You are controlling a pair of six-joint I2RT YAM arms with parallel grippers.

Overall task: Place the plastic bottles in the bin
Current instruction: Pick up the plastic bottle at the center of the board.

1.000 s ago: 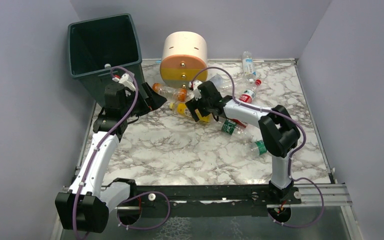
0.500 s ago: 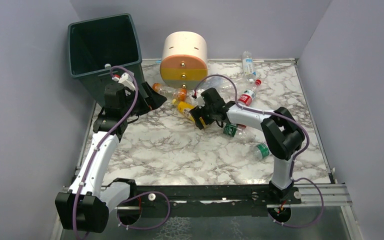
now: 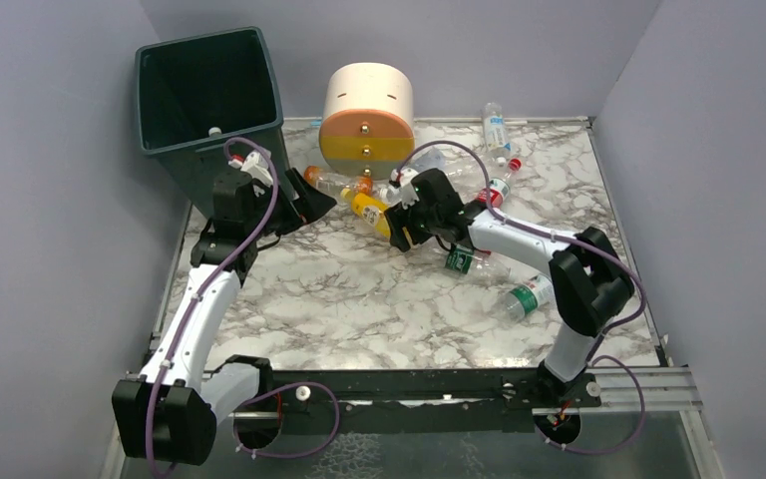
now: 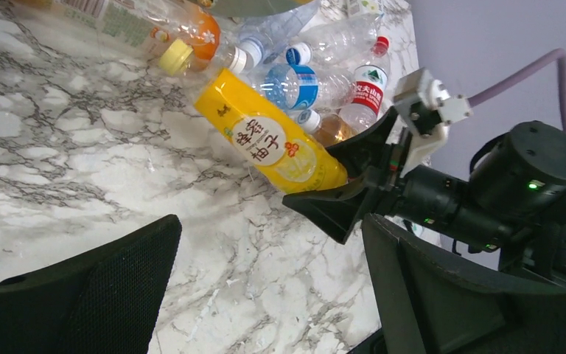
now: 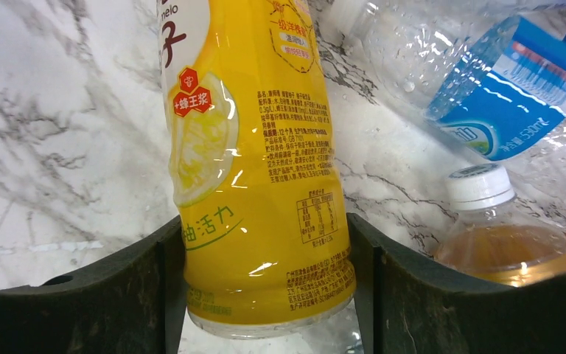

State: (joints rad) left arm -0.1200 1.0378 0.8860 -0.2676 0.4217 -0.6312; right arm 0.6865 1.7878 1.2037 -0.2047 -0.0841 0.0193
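Yellow drink bottle, one: base clamped in right jaws for carriage to dark green bin at ten o'clock; left jaws apart, idle.

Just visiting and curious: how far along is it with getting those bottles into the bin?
One looks done: a bottle's white cap shows inside the bin, though its bottom is dark. In hand: the right tool is closed around the yellow bottle, not yet at the bin. To go: the other bottles scattered near it. The left tool is open and empty.

White arms, black joints, looping purple cables.
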